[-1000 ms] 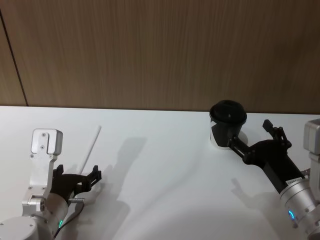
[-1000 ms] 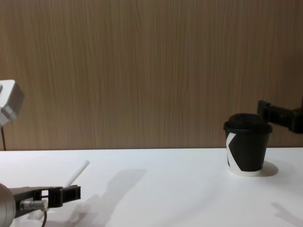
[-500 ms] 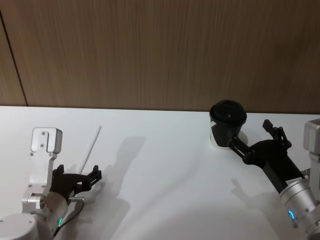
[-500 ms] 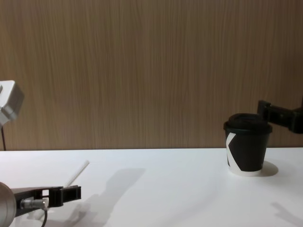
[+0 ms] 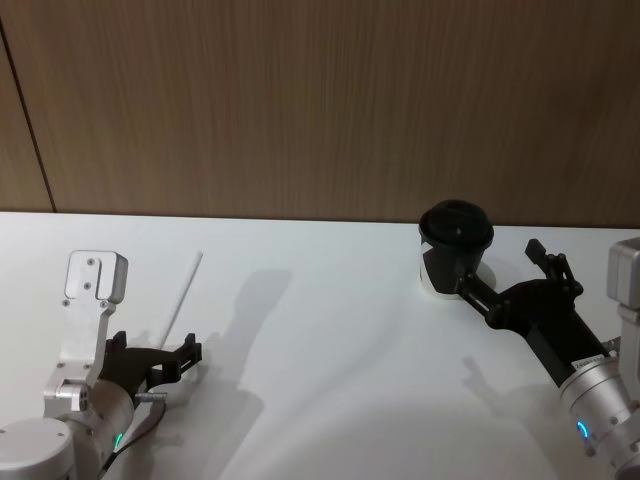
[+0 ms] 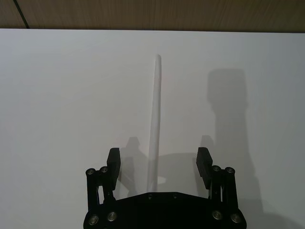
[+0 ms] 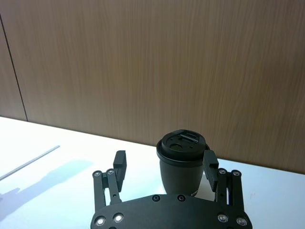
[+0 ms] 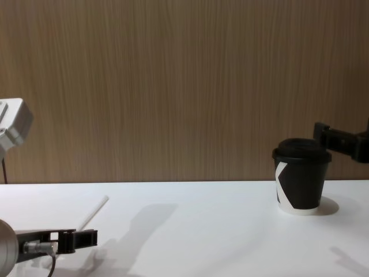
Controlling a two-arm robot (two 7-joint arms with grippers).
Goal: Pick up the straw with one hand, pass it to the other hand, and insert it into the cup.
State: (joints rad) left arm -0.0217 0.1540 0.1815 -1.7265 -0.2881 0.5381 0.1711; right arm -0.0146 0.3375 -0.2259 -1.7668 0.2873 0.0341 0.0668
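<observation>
The white straw (image 5: pixel 182 297) lies flat on the white table (image 5: pixel 330 350) at the left, also seen as straw (image 6: pixel 155 124) and straw (image 8: pixel 94 211). My left gripper (image 5: pixel 155 350) sits low over the straw's near end, open, with one finger on each side of it and not touching it, seen closer as left gripper (image 6: pixel 158 162). The black lidded cup (image 5: pixel 452 255) stands upright at the back right. Just to the right of the cup, at about lid height, my right gripper (image 5: pixel 505 272) is open; the right gripper (image 7: pixel 164 164) frames the cup (image 7: pixel 182 160) between its fingers without holding it.
A wood-panelled wall (image 5: pixel 320 100) runs along the back of the table. A thin dark cable (image 5: pixel 140 432) hangs under the left wrist. The wide stretch of table between straw and cup carries only shadows.
My left gripper has stayed where it was around the straw's near end. The right arm, the cup and the straw have not moved.
</observation>
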